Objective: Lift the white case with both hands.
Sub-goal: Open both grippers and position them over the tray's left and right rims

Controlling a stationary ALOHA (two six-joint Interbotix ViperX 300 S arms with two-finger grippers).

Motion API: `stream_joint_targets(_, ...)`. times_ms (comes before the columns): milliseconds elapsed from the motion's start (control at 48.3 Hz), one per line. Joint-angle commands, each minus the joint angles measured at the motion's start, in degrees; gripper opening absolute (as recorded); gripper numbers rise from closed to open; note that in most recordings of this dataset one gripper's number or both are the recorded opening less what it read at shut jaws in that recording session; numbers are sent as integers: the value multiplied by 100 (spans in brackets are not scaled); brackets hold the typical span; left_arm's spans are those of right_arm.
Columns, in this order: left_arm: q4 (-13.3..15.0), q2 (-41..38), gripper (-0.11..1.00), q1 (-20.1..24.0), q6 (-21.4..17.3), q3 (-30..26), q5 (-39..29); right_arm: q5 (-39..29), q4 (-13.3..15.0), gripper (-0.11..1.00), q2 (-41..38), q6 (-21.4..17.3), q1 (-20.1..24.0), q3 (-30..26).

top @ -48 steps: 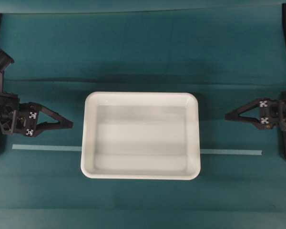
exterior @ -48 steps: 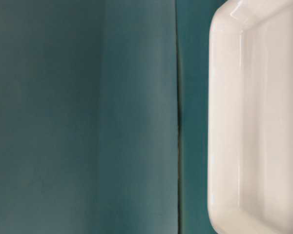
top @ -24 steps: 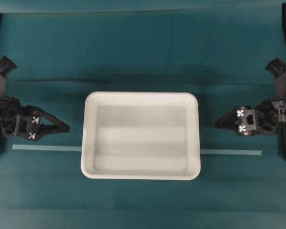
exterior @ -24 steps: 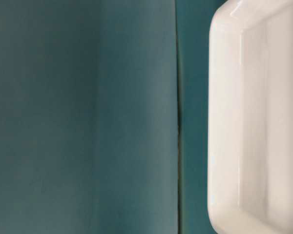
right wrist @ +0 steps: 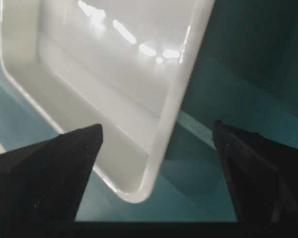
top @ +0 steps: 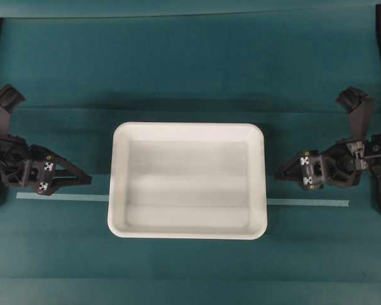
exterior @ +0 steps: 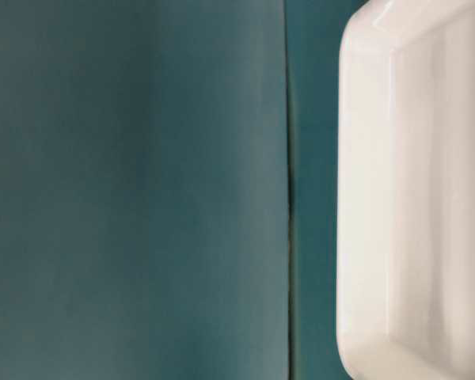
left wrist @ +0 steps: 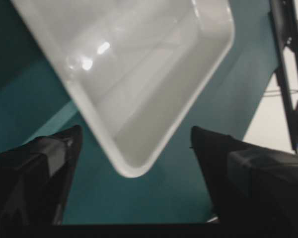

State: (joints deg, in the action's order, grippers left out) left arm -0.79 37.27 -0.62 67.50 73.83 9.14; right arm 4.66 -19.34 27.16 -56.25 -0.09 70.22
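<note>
- Jaws on both black two-finger grippers now stand spread wide, where a second ago they were shut; neither holds anything.
- Right gripper [top: 278, 173] has swung in from the right edge and sits just beside the short side of the large glossy white plastic case [top: 187, 181], not touching.
- Left gripper [top: 89, 179] points at the opposite short side, a little further off.
- White case lies flat and central on the teal table cloth [top: 190, 76], across a pale tape strip [top: 60, 197].
- Judgement: this is the approach; each rim still needs clamping before any lift.
</note>
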Motion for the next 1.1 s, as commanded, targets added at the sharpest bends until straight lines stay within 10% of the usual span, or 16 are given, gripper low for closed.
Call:
stream_joint_targets(0, -18, -229, 95, 123, -9, 149, 422, 378, -88, 94, -272, -44, 141, 53)
stream_joint_targets(476, -9, -1503, 94, 343, -70, 492, 2373, 2391, -141, 94, -1389, -826, 431, 431)
stream_joint_targets(1076, -18, -3085, 94, 220, -132, 114, 3665, 2716, -132, 94, -2065, -976, 457, 176)
